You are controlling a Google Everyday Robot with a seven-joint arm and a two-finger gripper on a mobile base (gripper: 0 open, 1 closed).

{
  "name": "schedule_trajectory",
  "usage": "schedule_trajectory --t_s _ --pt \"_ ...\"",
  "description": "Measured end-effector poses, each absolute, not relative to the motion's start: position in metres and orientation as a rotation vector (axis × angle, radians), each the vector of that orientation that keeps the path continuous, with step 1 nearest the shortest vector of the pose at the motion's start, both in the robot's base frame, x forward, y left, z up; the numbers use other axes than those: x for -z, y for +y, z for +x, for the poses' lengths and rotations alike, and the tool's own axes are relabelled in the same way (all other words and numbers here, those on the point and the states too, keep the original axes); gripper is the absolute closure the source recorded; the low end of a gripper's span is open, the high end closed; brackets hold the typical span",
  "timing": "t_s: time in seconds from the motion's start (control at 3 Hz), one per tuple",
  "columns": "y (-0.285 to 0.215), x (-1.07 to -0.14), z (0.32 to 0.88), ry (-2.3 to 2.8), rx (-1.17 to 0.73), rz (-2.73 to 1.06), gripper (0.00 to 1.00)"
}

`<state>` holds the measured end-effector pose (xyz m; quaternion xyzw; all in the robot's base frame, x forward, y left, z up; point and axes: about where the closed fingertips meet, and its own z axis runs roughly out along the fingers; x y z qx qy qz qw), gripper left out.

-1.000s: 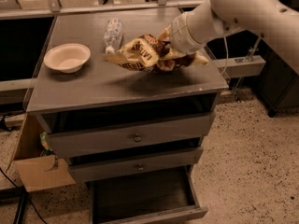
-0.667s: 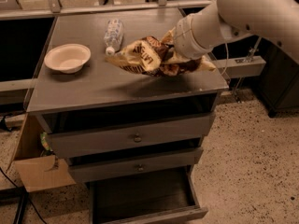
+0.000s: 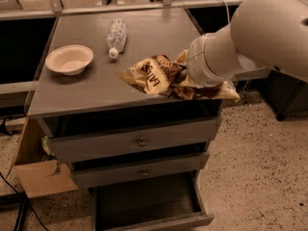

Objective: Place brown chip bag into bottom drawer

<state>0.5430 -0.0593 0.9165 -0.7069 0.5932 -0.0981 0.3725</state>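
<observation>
The crinkled foil brown chip bag (image 3: 156, 78) is held over the table front edge by the gripper (image 3: 186, 79), jaws seemingly clamped on it, still to be lowered into the open grey metal bottom drawer.

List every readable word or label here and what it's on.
Too blurred to read: dark letters, turned sideways, on the brown chip bag; the rest is creased or hidden near the gripper at the bag's right end.
Label on the clear bottle: too blurred to read.
Nothing else carries text.

Dark lettering on the brown chip bag (image 3: 153, 79) is too blurred to read, partly lost in creases; the gripper (image 3: 184, 83) is at the bag, over the table (image 3: 91, 90) front edge
</observation>
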Motion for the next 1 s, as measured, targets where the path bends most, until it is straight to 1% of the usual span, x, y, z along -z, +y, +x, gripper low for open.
schedule_trajectory --t_s 0.67,1.0 --pt "-0.066 -0.917 0.535 1.568 0.267 -1.811 1.0" --pt "-0.077 -0.917 0.519 1.632 0.277 -1.813 1.0"
